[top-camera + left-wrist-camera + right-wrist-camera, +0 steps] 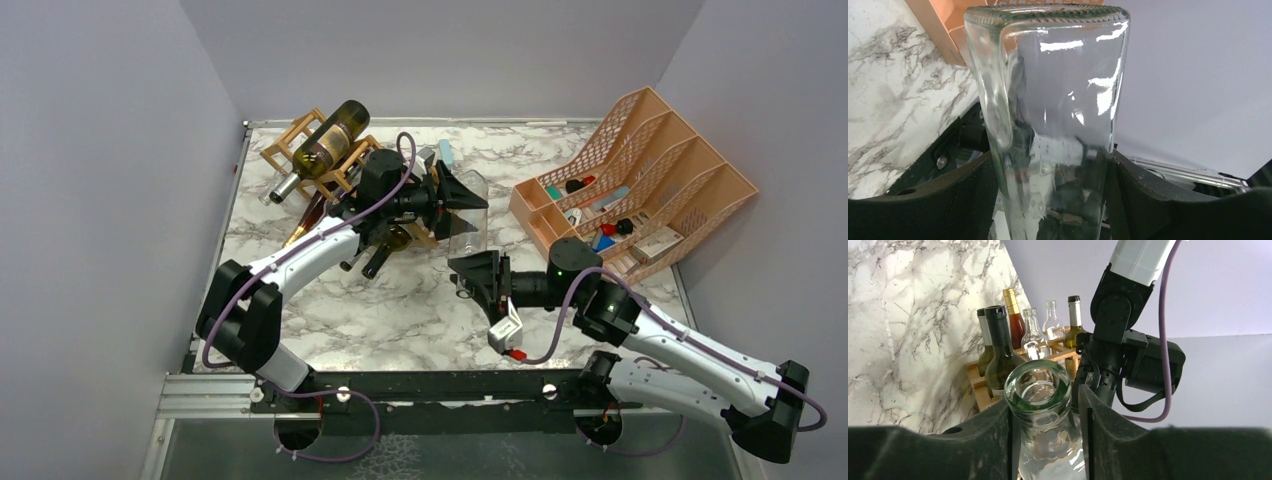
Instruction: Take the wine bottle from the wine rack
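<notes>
A clear glass wine bottle (468, 225) hangs above the marble table, just right of the tan wooden wine rack (290, 140). My left gripper (465, 190) is shut on its wide body (1058, 100), one black finger on each side. My right gripper (478, 272) sits at the bottle's neck. In the right wrist view its jaws (1045, 405) press in around the neck just under the open mouth (1038, 387). Several other bottles stay in the rack (983, 390), and a dark green one (335, 140) lies across its top.
A peach mesh file organizer (650, 170) holding small items stands at the back right. Grey walls close in the table on the left, back and right. My left arm (1123, 340) reaches between the rack and the held bottle.
</notes>
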